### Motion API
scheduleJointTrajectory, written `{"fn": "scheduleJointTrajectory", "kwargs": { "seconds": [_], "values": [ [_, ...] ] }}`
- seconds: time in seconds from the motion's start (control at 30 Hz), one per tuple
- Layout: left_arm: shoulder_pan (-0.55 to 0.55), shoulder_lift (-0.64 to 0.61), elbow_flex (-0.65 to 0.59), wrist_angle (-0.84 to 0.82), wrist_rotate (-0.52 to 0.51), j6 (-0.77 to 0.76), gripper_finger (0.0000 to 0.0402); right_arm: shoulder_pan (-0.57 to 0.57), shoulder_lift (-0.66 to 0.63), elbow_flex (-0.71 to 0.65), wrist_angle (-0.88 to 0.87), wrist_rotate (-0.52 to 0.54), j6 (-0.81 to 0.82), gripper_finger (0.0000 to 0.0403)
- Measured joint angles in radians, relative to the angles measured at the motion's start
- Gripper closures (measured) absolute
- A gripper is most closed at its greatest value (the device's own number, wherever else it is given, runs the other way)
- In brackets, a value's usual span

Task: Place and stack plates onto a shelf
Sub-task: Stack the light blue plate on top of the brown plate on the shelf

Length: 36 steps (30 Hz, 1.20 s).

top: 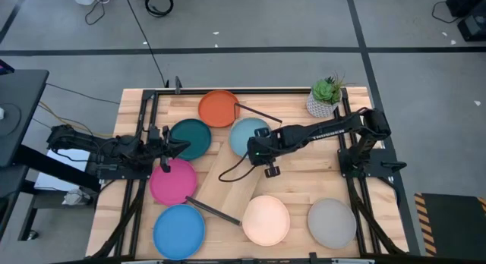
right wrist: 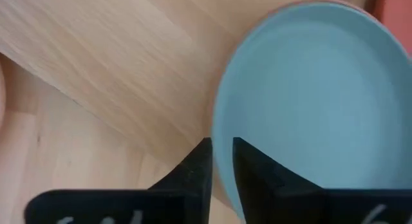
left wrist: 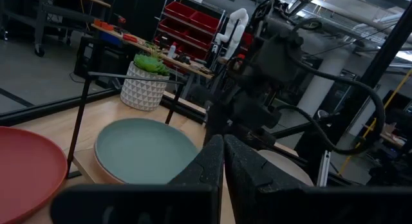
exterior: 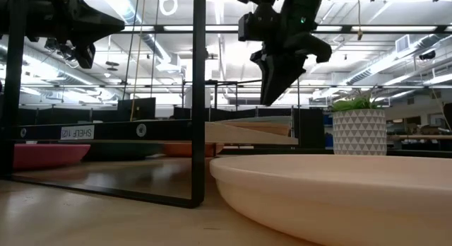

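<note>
The light blue plate [top: 248, 135] lies on the shelf [top: 231, 169]; the right pincer [top: 258, 152], fingers nearly together and empty, hovers at its rim. Best withdraw straight upward. The left pincer [top: 168, 149], closed, waits beside the teal plate [top: 191, 139].

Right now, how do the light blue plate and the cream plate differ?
The light blue plate lies on the shelf; the cream plate lies on the tabletop by the shelf's end. The right gripper hovers at the light blue plate's rim; nothing is near the cream plate. Both are round, same-sized.
</note>
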Motion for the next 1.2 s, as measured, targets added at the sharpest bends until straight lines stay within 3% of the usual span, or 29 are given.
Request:
{"fn": "scheduleJointTrajectory", "kwargs": {
  "seconds": [0.17,0.3,0.43,0.6,0.7,0.93,1.2],
  "values": [
    [0.000,0.000,0.000,0.000,0.000,0.001,0.0381,0.027,-0.002,0.102,-0.098,0.002,0.088,0.0318],
    [0.000,0.000,0.000,0.000,0.000,0.001,0.0381,0.066,-0.002,0.094,-0.106,-0.046,0.164,0.0317],
    [0.000,0.000,0.000,0.000,0.000,0.001,0.0381,0.092,-0.001,0.041,-0.125,0.148,0.238,0.0319],
    [0.000,0.000,0.000,0.000,0.000,0.001,0.0381,0.031,-0.001,-0.017,-0.115,0.259,0.380,0.0320],
    [0.000,0.000,0.000,0.000,0.000,0.002,0.0381,0.004,-0.001,-0.054,-0.101,0.316,0.388,0.0320],
    [0.000,0.000,0.000,0.000,0.000,0.002,0.0381,-0.029,-0.005,-0.135,-0.011,0.268,0.385,0.0320],
    [0.000,0.000,0.000,0.001,0.000,0.002,0.0381,0.025,-0.003,-0.024,-0.069,0.323,0.338,0.0320]
  ]
}}
